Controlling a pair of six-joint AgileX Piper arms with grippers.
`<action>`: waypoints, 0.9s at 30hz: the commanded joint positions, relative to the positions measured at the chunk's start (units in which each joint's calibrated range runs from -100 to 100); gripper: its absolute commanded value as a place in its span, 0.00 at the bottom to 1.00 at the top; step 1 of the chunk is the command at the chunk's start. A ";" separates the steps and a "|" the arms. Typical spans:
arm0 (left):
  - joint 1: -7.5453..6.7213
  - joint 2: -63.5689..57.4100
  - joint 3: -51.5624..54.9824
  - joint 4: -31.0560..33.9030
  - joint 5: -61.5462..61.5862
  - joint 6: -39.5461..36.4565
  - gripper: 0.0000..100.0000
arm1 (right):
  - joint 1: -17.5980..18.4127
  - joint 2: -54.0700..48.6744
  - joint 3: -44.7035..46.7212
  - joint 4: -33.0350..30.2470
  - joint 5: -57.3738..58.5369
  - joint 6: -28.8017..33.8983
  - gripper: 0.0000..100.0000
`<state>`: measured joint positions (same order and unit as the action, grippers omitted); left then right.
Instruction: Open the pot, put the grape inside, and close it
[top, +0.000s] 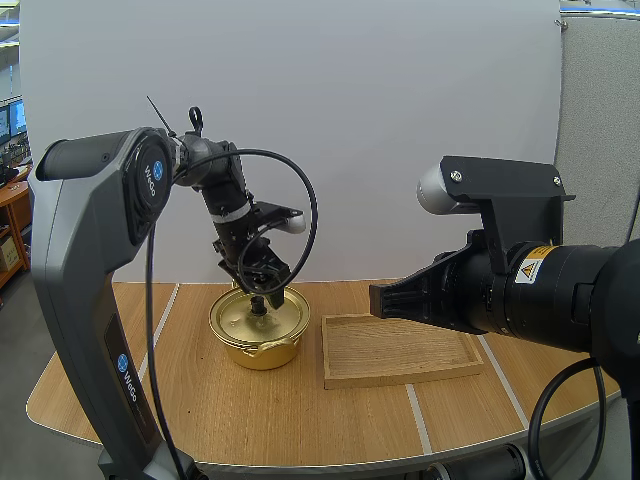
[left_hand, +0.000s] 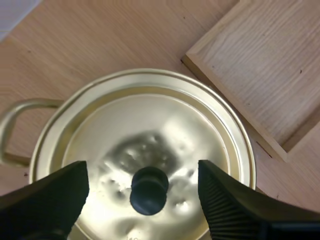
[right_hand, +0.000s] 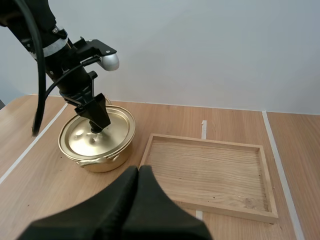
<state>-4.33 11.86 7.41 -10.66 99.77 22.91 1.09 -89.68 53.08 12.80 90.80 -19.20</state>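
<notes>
While my left gripper (left_hand: 141, 176) hangs right over the pot (top: 262, 345), its fingers are spread wide on either side of the black knob (left_hand: 149, 190), clear of it, and the golden lid (left_hand: 150, 120) sits on the pot. The pot stands on the table (top: 200, 400) just beside the wooden tray (top: 400, 352), on my left of it. My right gripper (right_hand: 138, 172) hangs in the air near the tray, fingers pressed together on nothing.
</notes>
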 joint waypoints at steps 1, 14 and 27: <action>-0.19 -1.99 -1.94 0.85 0.23 -1.45 1.00 | 0.06 -0.43 0.26 0.20 -0.49 0.17 0.00; -0.19 -16.91 -6.83 9.35 0.23 -5.55 1.00 | 0.06 -0.43 0.26 0.20 -0.49 0.17 0.00; -0.19 -36.22 -7.28 9.67 0.23 -8.19 1.00 | 0.06 -0.43 0.26 0.35 -0.48 0.17 0.00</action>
<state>-4.33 -21.24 0.61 -1.35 100.00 15.55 1.09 -89.68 53.08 12.80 90.80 -19.20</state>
